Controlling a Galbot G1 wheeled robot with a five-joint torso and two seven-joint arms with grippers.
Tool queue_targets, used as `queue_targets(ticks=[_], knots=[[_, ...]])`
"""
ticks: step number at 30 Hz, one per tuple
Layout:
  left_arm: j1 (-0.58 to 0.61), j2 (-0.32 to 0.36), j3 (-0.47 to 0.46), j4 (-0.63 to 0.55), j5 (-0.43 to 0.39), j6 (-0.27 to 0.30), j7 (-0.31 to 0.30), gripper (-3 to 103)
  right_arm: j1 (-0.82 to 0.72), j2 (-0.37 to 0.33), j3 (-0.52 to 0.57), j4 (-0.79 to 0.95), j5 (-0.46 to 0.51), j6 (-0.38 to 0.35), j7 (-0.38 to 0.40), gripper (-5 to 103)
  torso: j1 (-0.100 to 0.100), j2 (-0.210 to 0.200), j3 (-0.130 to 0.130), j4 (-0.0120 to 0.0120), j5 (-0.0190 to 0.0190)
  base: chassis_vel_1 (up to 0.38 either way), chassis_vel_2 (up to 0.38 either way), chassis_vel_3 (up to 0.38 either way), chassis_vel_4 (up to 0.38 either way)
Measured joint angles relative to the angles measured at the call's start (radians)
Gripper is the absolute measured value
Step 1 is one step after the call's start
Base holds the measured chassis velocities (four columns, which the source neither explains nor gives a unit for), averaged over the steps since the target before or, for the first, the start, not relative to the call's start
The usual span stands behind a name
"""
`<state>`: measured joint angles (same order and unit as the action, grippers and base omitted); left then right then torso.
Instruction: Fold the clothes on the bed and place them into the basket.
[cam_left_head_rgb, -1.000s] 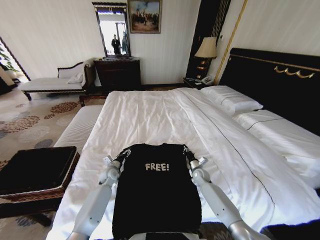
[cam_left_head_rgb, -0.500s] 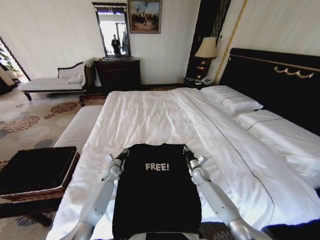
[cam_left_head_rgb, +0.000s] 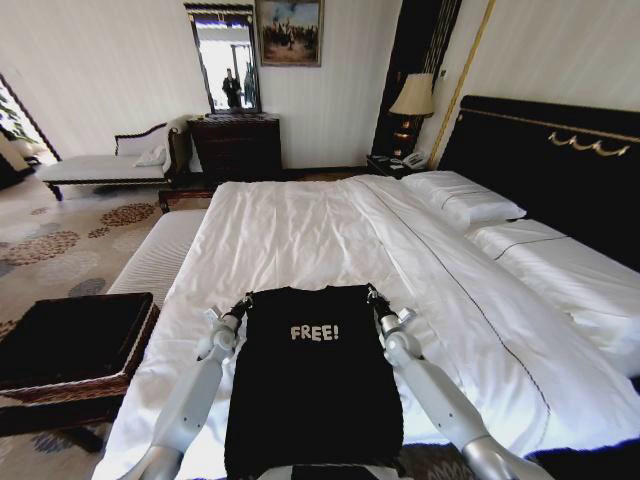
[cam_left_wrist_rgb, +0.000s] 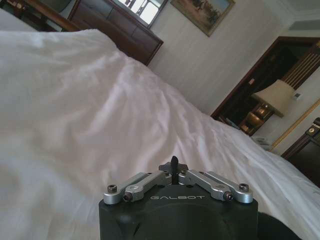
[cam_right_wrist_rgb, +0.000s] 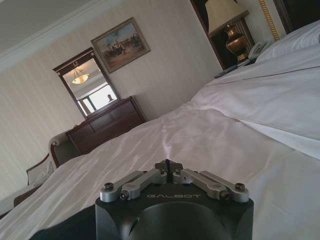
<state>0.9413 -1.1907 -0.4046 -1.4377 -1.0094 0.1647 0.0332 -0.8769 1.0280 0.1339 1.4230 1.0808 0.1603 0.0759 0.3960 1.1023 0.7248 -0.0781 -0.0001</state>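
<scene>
Left gripper: at the upper left corner of the black T-shirt, fingers drawn together to a point in its wrist view, pinched on the shirt's shoulder edge. Left arm: stretched forward from low in the head view, alongside the shirt's left edge, wrist just above the duvet. Right gripper: at the upper right corner of the shirt, fingers likewise closed to a tip in its wrist view, clamped on the fabric. Right arm: extended forward along the shirt's right side, mirroring the left. T-shirt: laid flat and face up on the near end of the bed, white "FREE!" lettering readable, hem hanging at the mattress edge closest to the robot, sleeves not seen spread out. Bed: white duvet, white pillows at the far right by a black headboard. Basket: brown wicker with black lining, on the bench left of the bed, near the left arm but apart from it. Striped bench: beside the bed, under the basket.
</scene>
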Motion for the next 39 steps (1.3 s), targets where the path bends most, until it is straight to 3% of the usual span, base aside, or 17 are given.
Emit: queue_targets(ticks=[4,9,19,25,28,39], knots=[[0.005,0.076,-0.030,-0.105,-0.101,0.005,0.010,0,0.040,-0.087,-0.040,0.121,0.108,-0.026,0.037,0,0.000,0.000,0.000,0.0003,-0.0002,0.000,0.000,0.000,0.000],[-0.060,0.107,-0.049,-0.144,-0.166,0.018,0.001,0,0.190,-0.123,-0.117,0.139,0.189,-0.029,0.050,0,0.000,0.000,0.000,0.0004,-0.0001,0.000,0.000,0.000,0.000],[-0.240,0.114,-0.008,-0.104,-0.205,0.041,-0.020,0,0.451,-0.105,-0.273,-0.010,0.235,-0.025,0.042,0,0.000,0.000,0.000,0.0001,0.0001,0.000,0.000,0.000,0.000],[-0.311,0.111,0.035,-0.038,-0.203,0.041,-0.025,0,0.484,-0.074,-0.284,-0.065,0.222,-0.002,0.026,0,0.000,0.000,0.000,0.0003,0.0000,0.000,0.000,0.000,0.000],[-0.289,0.112,0.037,-0.057,-0.203,0.041,-0.036,0,0.447,-0.081,-0.275,-0.047,0.211,0.001,0.025,0,0.001,0.000,0.000,0.0001,0.0006,0.000,0.000,0.000,0.000],[0.095,0.134,-0.047,-0.342,-0.158,0.030,-0.060,0,0.071,-0.214,-0.121,0.257,0.130,0.004,0.065,0,0.000,0.000,0.000,0.0003,0.0000,0.000,0.000,0.000,0.000]])
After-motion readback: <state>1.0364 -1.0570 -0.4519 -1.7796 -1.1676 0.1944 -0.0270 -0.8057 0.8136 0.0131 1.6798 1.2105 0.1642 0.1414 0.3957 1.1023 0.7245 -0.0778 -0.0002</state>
